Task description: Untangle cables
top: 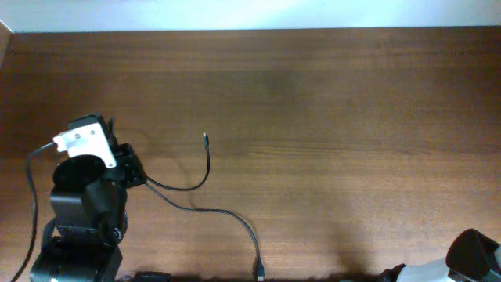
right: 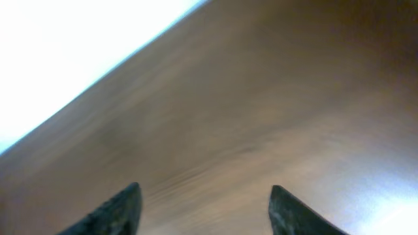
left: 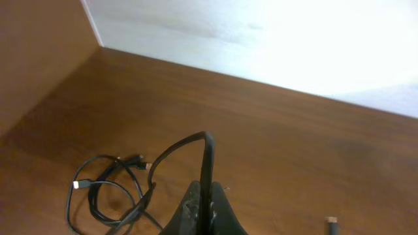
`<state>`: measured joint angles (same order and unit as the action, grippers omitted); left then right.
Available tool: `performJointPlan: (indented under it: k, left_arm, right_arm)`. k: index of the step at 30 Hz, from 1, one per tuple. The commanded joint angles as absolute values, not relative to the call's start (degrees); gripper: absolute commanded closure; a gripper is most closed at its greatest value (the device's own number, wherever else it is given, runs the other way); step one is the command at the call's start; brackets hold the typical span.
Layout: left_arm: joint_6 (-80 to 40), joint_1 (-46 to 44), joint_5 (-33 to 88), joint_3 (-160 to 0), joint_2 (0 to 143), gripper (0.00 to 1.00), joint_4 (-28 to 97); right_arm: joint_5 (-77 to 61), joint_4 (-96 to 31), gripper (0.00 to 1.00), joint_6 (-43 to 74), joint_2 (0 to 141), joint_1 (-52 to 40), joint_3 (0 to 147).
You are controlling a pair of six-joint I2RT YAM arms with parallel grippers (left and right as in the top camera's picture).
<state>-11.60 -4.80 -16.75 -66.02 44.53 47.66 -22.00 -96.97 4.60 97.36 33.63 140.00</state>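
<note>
My left gripper (left: 208, 196) is shut on a thin black cable (left: 189, 145) that arches up out of the jaws and runs down to a loose coiled bundle of cables (left: 104, 196) hanging in the air at lower left. In the overhead view the left gripper (top: 129, 168) sits at the table's left side. One cable (top: 205, 168) curls away from it to a plug end (top: 205, 139), and another cable (top: 235, 222) trails to a plug at the front edge (top: 260, 272). My right gripper (right: 204, 209) is open and empty above bare wood; its arm (top: 470, 258) is at the lower right corner.
The wooden table (top: 337, 125) runs to a white wall at the back. A loose plug end (left: 332, 225) hangs in the air at the lower right of the left wrist view. The left arm's own thick cable (top: 33, 188) loops along its left side.
</note>
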Motion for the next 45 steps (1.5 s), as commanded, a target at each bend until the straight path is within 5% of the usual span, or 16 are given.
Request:
performJointPlan:
  k: [1, 6, 7, 8, 9, 13, 15, 19, 25, 32, 38, 40, 44, 45]
  left_arm:
    - [-0.93, -4.71, 11.84, -66.89, 50.06, 1.00, 47.07]
    - [25.43, -7.75, 63.44, -66.92, 64.40, 1.00, 44.14]
    - [25.15, -8.82, 64.01, -66.92, 66.65, 0.65, 41.65]
    - [20.56, -8.73, 52.01, -66.94, 66.94, 0.18, 40.91]
    - [17.50, -8.73, 37.56, -67.02, 66.46, 0.01, 40.99]
    - [0.14, -8.73, -6.07, -67.02, 62.81, 0.01, 40.99]
    - [-9.52, -8.69, -20.62, -67.02, 60.16, 0.01, 41.74]
    - [-10.70, -8.10, -18.65, -67.02, 56.86, 0.01, 42.96]
    - [-10.68, -8.10, -15.81, -67.02, 56.97, 0.01, 44.42]
    - [-10.68, -8.10, -14.11, -67.02, 55.99, 0.01, 45.17]
    - [-10.68, -8.10, -13.02, -67.02, 51.46, 0.01, 45.50]
    - [-10.68, -8.10, -13.02, -67.02, 51.46, 0.01, 45.52]
    - [-10.68, -8.10, -13.02, -67.02, 51.46, 0.01, 45.50]
    - [-10.68, -8.10, -13.02, -67.02, 51.46, 0.01, 45.50]
  right_arm:
    - [-29.50, -97.32, 0.18, -8.36, 96.75, 20.45, 140.05]
    - [-20.25, -97.32, 0.12, -8.38, 96.75, 5.45, 140.05]
    - [-19.92, -97.32, 0.10, -8.38, 96.75, 3.05, 140.05]
    - [-17.04, -97.34, 0.09, -8.34, 96.73, 1.15, 140.05]
    - [-16.60, -97.32, 0.09, -8.34, 96.73, -0.69, 140.05]
    - [-12.82, -97.34, 0.04, -6.46, 96.75, -13.58, 137.36]
    - [-3.49, -97.06, 0.01, -3.70, 96.75, -21.19, 123.63]
    - [-2.87, -84.84, 0.01, -5.37, 96.86, -30.87, 97.25]
    - [-3.36, -61.95, 0.01, -4.54, 96.92, -44.21, 81.21]
    - [8.69, -39.70, 0.01, -1.87, 99.04, -42.44, 76.64]
    - [8.16, -41.21, 0.00, -0.34, 104.97, -32.34, 76.47]
    - [7.49, -43.20, 0.10, -0.36, 105.01, -30.37, 76.42]
    - [3.20, -44.10, 0.11, -0.34, 105.32, -29.61, 72.64]
    - [2.94, -44.18, 0.20, -0.34, 105.32, -29.61, 72.20]
